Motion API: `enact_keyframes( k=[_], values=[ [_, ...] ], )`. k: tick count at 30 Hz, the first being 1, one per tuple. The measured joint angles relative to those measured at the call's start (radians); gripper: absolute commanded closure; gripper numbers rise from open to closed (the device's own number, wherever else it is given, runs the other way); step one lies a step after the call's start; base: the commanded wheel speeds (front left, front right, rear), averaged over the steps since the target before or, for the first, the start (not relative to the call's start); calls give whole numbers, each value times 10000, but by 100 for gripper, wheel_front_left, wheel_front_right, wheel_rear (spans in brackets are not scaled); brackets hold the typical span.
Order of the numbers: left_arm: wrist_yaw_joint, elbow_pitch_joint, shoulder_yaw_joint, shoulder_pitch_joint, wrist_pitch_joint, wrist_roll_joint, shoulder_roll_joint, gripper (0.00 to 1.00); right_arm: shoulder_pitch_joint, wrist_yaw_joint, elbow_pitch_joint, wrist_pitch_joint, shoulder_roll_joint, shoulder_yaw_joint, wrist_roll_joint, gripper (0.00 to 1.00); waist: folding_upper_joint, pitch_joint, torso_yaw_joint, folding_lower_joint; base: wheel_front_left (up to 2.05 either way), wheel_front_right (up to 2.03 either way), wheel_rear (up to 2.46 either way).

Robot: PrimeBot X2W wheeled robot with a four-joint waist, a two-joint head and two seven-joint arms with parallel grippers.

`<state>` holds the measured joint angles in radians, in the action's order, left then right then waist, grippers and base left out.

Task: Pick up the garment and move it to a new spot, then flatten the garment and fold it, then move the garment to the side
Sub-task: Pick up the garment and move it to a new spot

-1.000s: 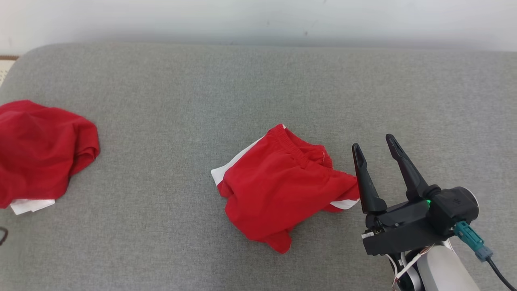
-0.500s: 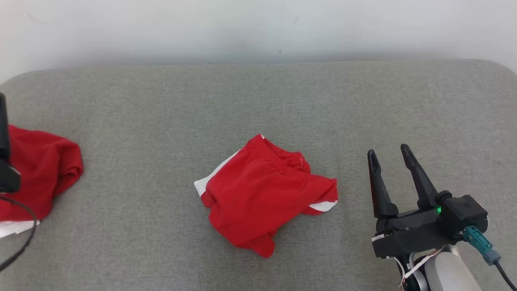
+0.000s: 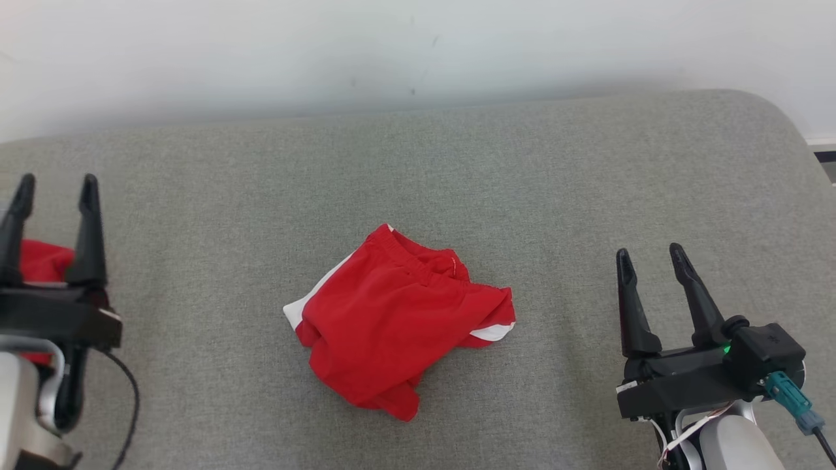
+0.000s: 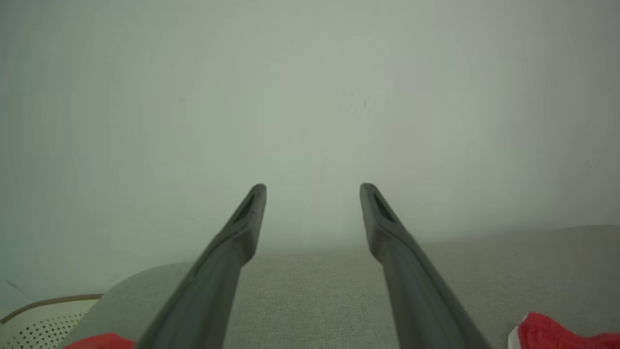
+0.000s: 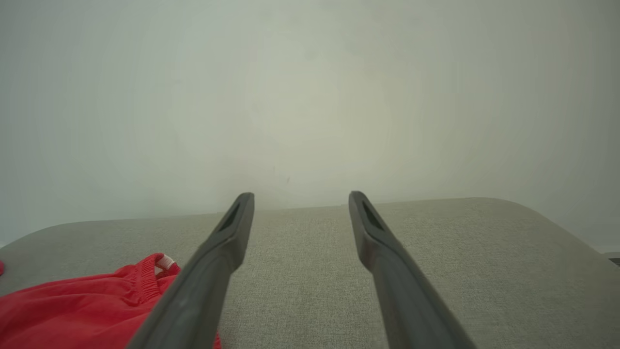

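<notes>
The garment point(image 3: 398, 320), red shorts with white side panels, lies crumpled in the middle of the grey cushioned surface point(image 3: 215, 196). My right gripper point(image 3: 649, 253) stands open to its right, a clear gap away, nothing between its fingers. At the left edge my left gripper point(image 3: 57, 186) is open too and empty. Along the open right gripper point(image 5: 300, 196) in the right wrist view, the garment point(image 5: 87, 310) shows at lower left with its elastic waistband up. The left wrist view has the open left gripper point(image 4: 313, 189) and the garment's edge point(image 4: 557, 332) at lower right.
A second red garment point(image 3: 40, 261) lies behind my left gripper at the far left. A pale perforated basket point(image 4: 43, 320) sits beyond the cushion's left end. A white wall point(image 3: 418, 46) runs along the back, and the cushion's rounded right corner point(image 3: 777, 117) is close to my right arm.
The head view has shifted slightly right, and my left gripper has moved into view. My right gripper has drawn away from the garment's right edge; the garment keeps its shape.
</notes>
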<state>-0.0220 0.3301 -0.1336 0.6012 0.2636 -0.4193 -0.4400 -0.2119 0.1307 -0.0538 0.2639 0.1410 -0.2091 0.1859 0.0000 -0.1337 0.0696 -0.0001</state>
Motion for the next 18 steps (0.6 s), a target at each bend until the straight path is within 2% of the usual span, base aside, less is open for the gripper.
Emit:
enact_keyframes(
  k=[7, 18],
  values=[
    [165, -1221, 395, -1073, 0, 295, 593, 0, 172, 0, -58, 0, -107, 198, -2, 0, 0, -29, 102, 0, 0, 0, 0],
    [136, -2217, 629, -2365, 0, 660, 1998, 0, 182, 0, -502, 0, -125, 196, 119, 0, 0, 12, -36, 0, 0, 0, 0]
  ],
)
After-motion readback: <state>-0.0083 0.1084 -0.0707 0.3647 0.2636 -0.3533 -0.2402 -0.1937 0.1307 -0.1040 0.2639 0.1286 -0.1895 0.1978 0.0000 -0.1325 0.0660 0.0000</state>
